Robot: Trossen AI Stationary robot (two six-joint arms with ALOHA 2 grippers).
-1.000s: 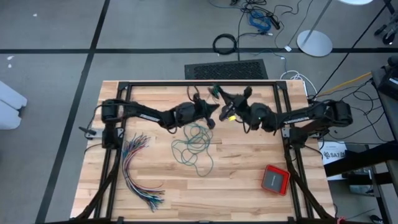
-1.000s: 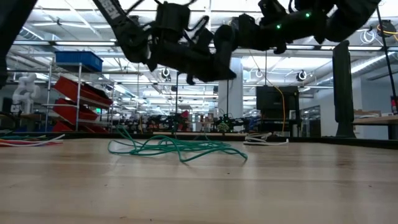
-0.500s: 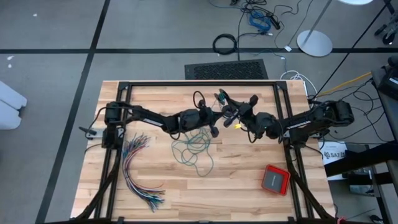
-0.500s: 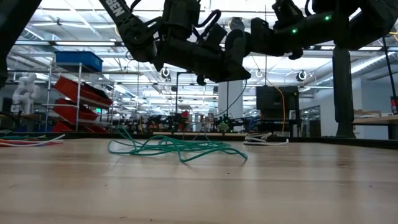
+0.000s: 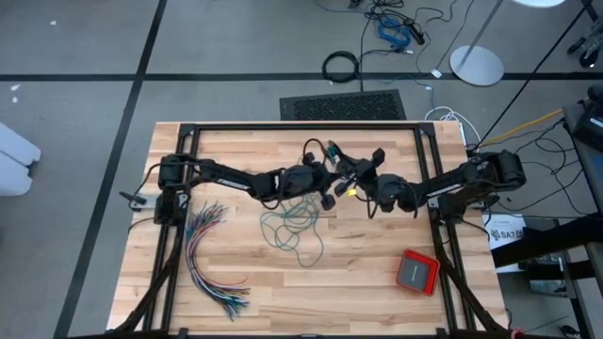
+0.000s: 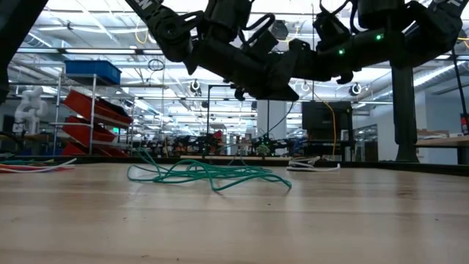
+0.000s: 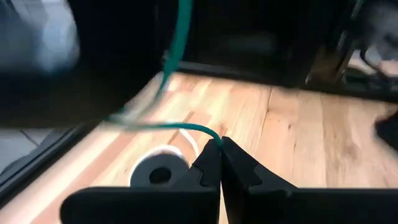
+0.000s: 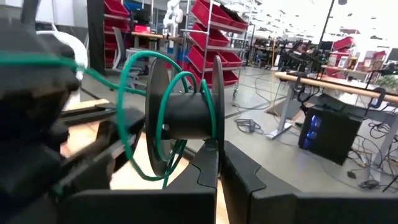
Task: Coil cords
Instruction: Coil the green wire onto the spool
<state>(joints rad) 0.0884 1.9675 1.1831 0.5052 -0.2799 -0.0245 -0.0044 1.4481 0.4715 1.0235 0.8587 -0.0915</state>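
A teal-green cord lies in a loose heap [image 5: 294,222] on the wooden table [image 5: 377,254], also seen in the low view [image 6: 209,174]. Both arms meet above the table's middle. My left gripper [image 5: 329,187] [image 7: 219,142] is shut on a stretch of that cord. Facing it, my right gripper [image 5: 351,182] [image 8: 219,147] is shut on a black spool [image 8: 186,115] with a few turns of teal cord round its core. My left gripper pinches a single strand of the teal cord [image 7: 211,133] at its fingertips. The fingers point nearly level toward the table's right edge. From them the strand runs off in a curve, clear of the table. My right gripper pinches the rim of one spool flange [image 8: 217,138] between its two fingers. They point level toward the table's left edge. The spool stands above them, lifted clear, its axis across the fingers.
A fanned bundle of many-coloured wires [image 5: 212,254] lies at the near left. A red box [image 5: 416,271] sits at the near right. The black frame rails [image 5: 301,125] run round the table's edges. Bare wood lies at the far side and near middle.
My right gripper has come down with the spool and drifted toward the near edge. My left gripper has drifted toward the near edge too, and tipped nearer to level. Both stay shut. The heap on the table has kept still.
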